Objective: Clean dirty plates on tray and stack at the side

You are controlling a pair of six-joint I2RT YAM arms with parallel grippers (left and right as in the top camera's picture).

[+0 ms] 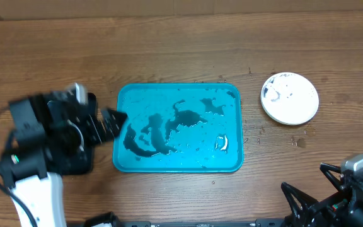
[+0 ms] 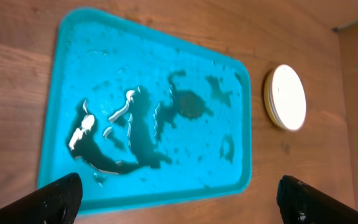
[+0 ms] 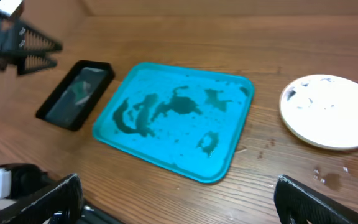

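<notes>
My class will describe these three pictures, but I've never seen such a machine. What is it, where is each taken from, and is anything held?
Two robot arms work at a wooden table. One picture looks straight down from above; the other two come from a camera on each wrist, so the dark prongs at their bottom corners are that arm's own tool. A turquoise tray with dark puddles lies in the middle, a small black tray beside it, and a smeared white plate at the other side. The left tool and right tool both stand open, holding nothing.

Even light w/ glare on tray (image 2: 135,62)
</notes>
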